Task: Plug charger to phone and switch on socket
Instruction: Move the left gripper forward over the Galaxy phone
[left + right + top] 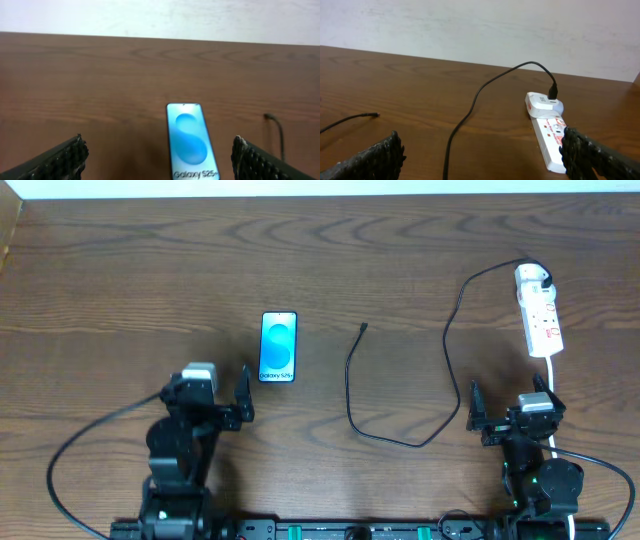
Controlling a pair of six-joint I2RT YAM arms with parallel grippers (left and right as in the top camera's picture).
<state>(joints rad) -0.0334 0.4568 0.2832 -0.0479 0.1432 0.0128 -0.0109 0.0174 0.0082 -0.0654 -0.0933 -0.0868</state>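
The phone [278, 347] lies face up on the table, blue screen showing "Galaxy" text; it also shows in the left wrist view [191, 141]. The charger cable [352, 385] loops across the table, its black tip [364, 327] lying loose right of the phone, its white plug [530, 277] seated in the far end of the socket strip [541, 320]. The right wrist view shows the strip [550, 137], the plug [543, 103] and the cable [470, 107]. My left gripper [215, 396] is open and empty, just near-left of the phone. My right gripper [512, 410] is open and empty, near the strip's near end.
The strip's white cord [552, 375] runs toward my right arm. A pale wall rises beyond the table's far edge [160, 36]. Both arm bases sit at the near edge with thicker black cables [70, 460].
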